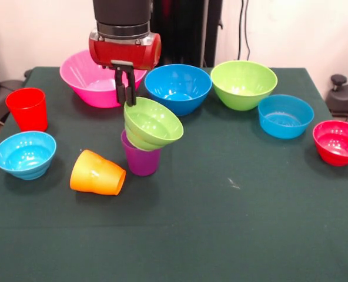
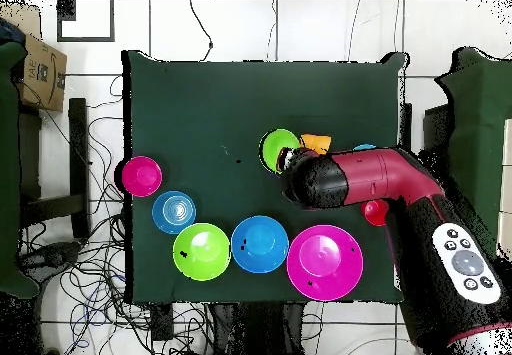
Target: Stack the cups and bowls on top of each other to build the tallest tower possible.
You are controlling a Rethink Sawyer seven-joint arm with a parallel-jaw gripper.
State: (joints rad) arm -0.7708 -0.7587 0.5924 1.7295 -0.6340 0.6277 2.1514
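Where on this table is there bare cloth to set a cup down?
The whole strip below the orange cup and purple cup is bare, as is the patch between purple cup and red bowl. The back row around the pink bowl is crowded.

Your robot's arm (image 2: 400,186) is glossy red with black sections. From the front you see a black ribbed cylinder at the wrist, a silver-grey ring below it, and a rounded red housing (image 1: 124,50) lying crosswise like a short barrel. A small grey plate sits under that housing, and the gripper (image 1: 126,89) below it is black, with two slim dark fingers (image 1: 130,88). From above, you see a white panel (image 2: 464,261) on the arm carrying a cluster of round black buttons with white marks, and a larger grey one.
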